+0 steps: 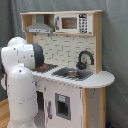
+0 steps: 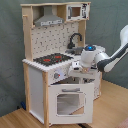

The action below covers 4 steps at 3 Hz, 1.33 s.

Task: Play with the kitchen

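One kitchen: the kitchen (image 1: pixel 70 65) fills centre frame in both exterior views (image 2: pixel 60 65); white panels, pale wood, standing on a wood floor (image 2: pixel 15 120) against a grey backdrop (image 1: pixel 115 45).
Gripper: the gripper (image 2: pixel 84 75) sits centre-right in the second exterior view, just in front of the worktop (image 2: pixel 62 69) edge and above the oven door; cannot tell whether it is clenched or released, or whether it touches anything. In the first exterior view it is hidden behind the arm's own body.
Arm: one arm; white links fill the left of the first exterior view (image 1: pixel 20 85), enters from the right edge in the second exterior view (image 2: pixel 112 57), cut off by the frame there.
Counts: one stovetop (image 2: pixel 52 59) with red rings, one black faucet (image 1: pixel 85 59), one sink (image 1: pixel 72 73), one grey hood (image 1: pixel 39 26), one microwave panel (image 1: pixel 70 22), one oven door (image 2: pixel 67 102) with window.
Oven door: in the second exterior view it looks tilted out from the cabinet.
Hidden: left part of the stovetop and cabinet front blocked by the arm in the first exterior view; knobs too small to count.
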### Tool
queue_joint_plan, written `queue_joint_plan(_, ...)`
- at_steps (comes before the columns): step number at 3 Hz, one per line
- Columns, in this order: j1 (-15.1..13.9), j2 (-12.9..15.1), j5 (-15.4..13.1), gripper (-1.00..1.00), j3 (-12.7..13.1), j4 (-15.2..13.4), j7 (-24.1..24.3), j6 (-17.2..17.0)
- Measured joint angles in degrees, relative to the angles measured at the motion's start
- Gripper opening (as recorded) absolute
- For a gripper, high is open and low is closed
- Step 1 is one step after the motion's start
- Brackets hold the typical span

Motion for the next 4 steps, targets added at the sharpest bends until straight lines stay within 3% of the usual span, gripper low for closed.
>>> queue_joint_plan(1,-1.3,4.07,-3.15,1.0,0.03,0.1,-1.79,1.64)
queue_joint_plan(2,-1.3,4.36,-3.38,-1.0,0.03,0.1,-1.8,1.78)
queue_joint_plan(3,-1.16,8.93,-5.95,-1.0,0.31,0.24,-1.8,3.14)
queue_joint_plan(4,1.87,13.46,-6.03,-1.0,0.36,0.24,0.18,4.77)
